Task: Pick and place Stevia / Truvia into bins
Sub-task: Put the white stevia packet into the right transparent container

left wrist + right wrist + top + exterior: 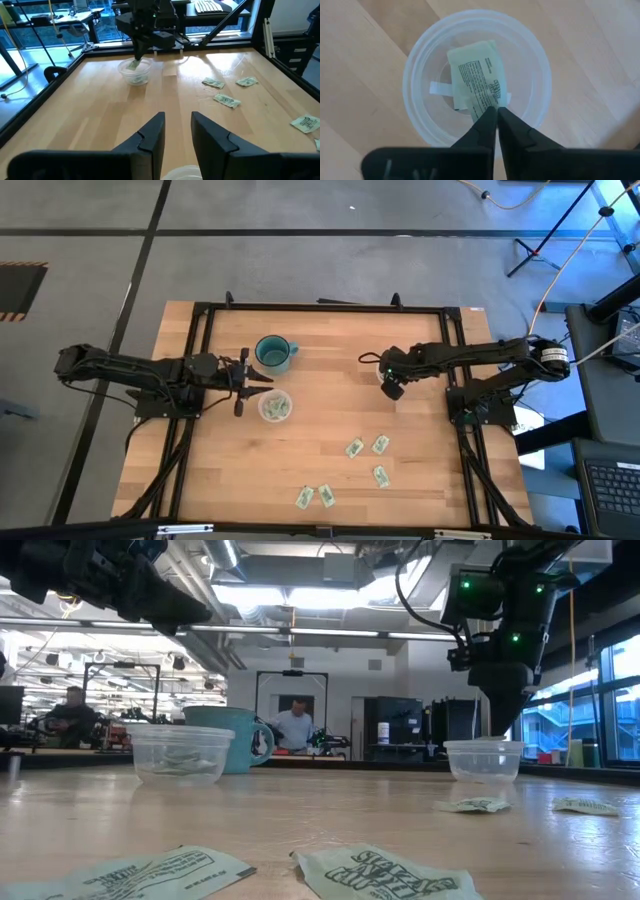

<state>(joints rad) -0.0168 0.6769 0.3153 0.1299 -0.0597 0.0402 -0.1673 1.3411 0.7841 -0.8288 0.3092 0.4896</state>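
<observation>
High view: the right pincer (392,390) hangs over 1 clear cup (391,387); the left pincer (262,375), spread, waits by the other cup (275,407). 5 sachets (354,448) lie on the surface (330,420). Right wrist view: its fingers (485,125) pinch a sachet (478,80) hanging into the cup.

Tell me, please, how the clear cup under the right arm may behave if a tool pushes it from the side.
The clear cup looks thin-walled and holds only a sachet or so, thus it is probably very light and would slide on the smooth table. It is low and wide, so tipping seems unlikely. The right tool hangs directly above it, so a touch on the rim could shift it.
</observation>
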